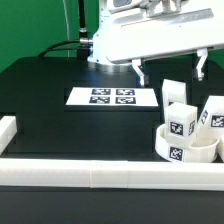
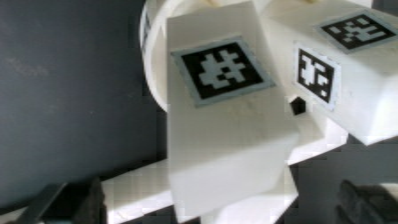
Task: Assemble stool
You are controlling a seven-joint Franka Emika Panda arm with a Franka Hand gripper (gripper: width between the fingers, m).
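Observation:
The round white stool seat point(image 1: 186, 151) lies at the exterior view's right, near the front bar. Three blocky white legs with tags stand on or just behind it: one upright at the back point(image 1: 177, 96), one at the right point(image 1: 212, 112) and one in front point(image 1: 181, 122). My gripper point(image 1: 170, 70) hangs just above them, jaws wide open and empty. In the wrist view a tagged leg point(image 2: 222, 110) fills the middle and runs down between my fingers point(image 2: 68, 205), apart from both. My gripper point(image 2: 222, 205) is open there. A second tagged leg point(image 2: 338, 70) stands beside it.
The marker board point(image 1: 112, 97) lies flat on the black table point(image 1: 60, 120), left of the parts in the exterior view. A long white bar point(image 1: 100, 176) edges the front and another point(image 1: 10, 130) the left side. A cable runs at the back.

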